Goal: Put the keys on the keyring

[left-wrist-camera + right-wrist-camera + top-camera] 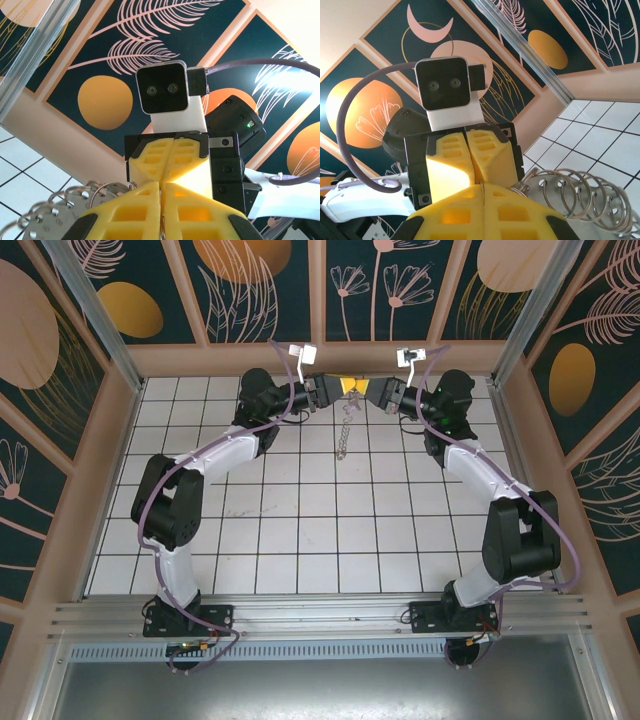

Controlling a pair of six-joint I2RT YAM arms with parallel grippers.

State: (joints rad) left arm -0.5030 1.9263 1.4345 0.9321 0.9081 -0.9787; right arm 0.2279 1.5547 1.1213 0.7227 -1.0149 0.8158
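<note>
Two grippers meet nose to nose at the far edge of the white tiled table (300,510), just before the back wall. The left gripper (344,388) and the right gripper (362,389) sit so close that from above their yellow tips merge into one patch, and the contact between them is hard to make out. Both sets of jaws are pressed fully together, the seam between the yellow pads a thin line in each wrist view; what is pinched in those seams is hidden by the pads themselves. From above, the keyring (345,430) shows as a thin, pale, beaded strand that starts under the meeting tips and runs toward the near side over the tiles. It hangs free above the table, and its small pieces are too fine there to tell apart. In the left wrist view the keyring (65,207) is cut off at the lower left corner: silvery wire loops overlap like a coil and carry small round metal pieces punched with holes. They sit just beside the left gripper (161,210), with the right gripper (167,160) facing it. In the right wrist view the same loops (572,195) fan out as bright steel coils just beside the right gripper (482,210), running out of frame at the lower right, opposite the left gripper (469,155).
</note>
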